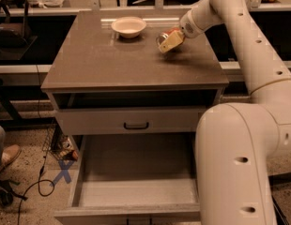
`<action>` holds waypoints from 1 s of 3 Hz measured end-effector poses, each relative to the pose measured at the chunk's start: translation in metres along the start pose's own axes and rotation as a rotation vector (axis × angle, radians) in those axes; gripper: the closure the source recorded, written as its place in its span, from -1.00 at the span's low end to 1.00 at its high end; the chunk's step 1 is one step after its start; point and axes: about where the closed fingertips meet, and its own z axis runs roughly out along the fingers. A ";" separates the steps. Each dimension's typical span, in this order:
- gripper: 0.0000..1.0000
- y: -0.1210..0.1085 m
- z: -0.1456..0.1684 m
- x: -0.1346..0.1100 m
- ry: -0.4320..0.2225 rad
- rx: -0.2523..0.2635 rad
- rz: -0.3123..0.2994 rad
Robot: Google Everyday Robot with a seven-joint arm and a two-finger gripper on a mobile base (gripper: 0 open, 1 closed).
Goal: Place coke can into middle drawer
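Robot tool (170, 41) grips the coke can (167, 33) over the back right of a cabinet's surface (98, 60).

Camera view: the tan fingers (173, 40) are clamped on the orange-red can, hiding most of it; its markings are unreadable. A cream bowl (129, 26) sits nearby. Below, the middle drawer (136, 191) stands open, its right side hidden behind the arm (239, 163).

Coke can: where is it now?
In the camera view, the coke can sits in the hand over the right rear of the cabinet top, right of the bowl.
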 end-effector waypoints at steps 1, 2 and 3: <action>0.98 -0.001 -0.052 -0.001 -0.026 0.057 -0.076; 1.00 0.029 -0.141 0.000 -0.058 0.114 -0.185; 1.00 0.035 -0.126 0.007 -0.036 0.090 -0.176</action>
